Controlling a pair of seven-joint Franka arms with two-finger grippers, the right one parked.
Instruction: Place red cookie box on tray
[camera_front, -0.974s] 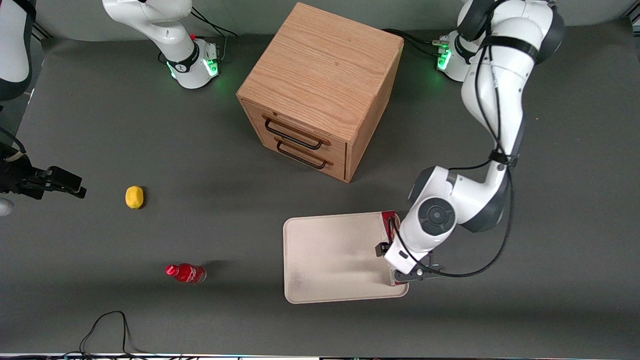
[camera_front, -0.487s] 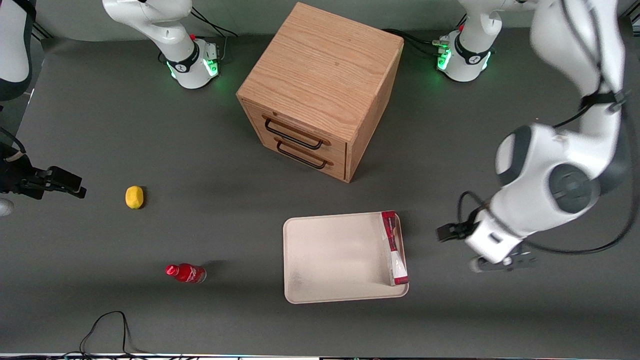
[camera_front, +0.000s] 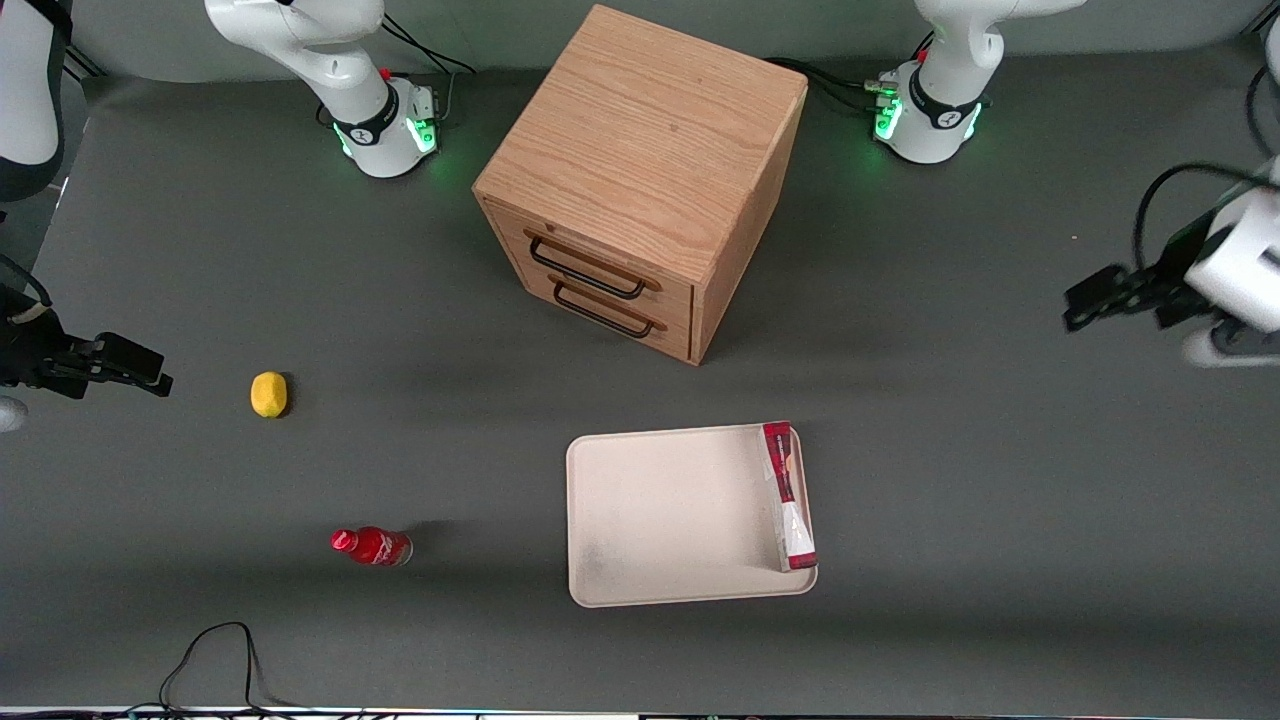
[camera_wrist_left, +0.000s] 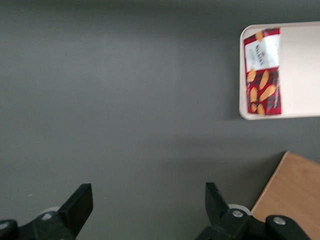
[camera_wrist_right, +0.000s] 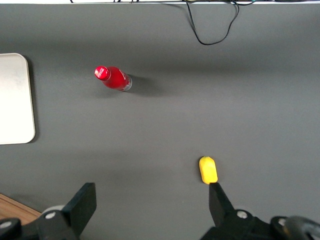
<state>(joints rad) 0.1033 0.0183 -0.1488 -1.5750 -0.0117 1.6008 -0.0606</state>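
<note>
Sweeping across the front view from the parked arm's end of the table: a yellow lemon (camera_front: 268, 394) sits alone, well apart from the gripper, and a small red bottle (camera_front: 371, 546) lies nearer the camera than it. Neither one belongs to this job.

Mid-table stands the wooden cabinet (camera_front: 640, 180), two drawers shut, black handles facing the camera. Nearer the camera than the cabinet lies the tray (camera_front: 660, 520), and there's the red cookie box (camera_front: 788, 497), flat inside the tray, tucked along the rim on the working arm's side. The wrist view shows it too: the red cookie box (camera_wrist_left: 262, 71) sits within the tray (camera_wrist_left: 300, 65), just inside the rounded corner, cookie pictures facing up.

Now to the working arm's end: the gripper (camera_front: 1110, 297) hangs high above bare mat, well apart from the tray and the box. Its fingers (camera_wrist_left: 77, 202) are spread wide with nothing between them; it's released and carrying nothing.

Reading the play, I'd say the placing step looks done, with the box resting on the tray untouched by the gripper. What's left appears to be little more than parking the arm clear; no regrasp seems needed unless the box must sit more centrally.
</note>
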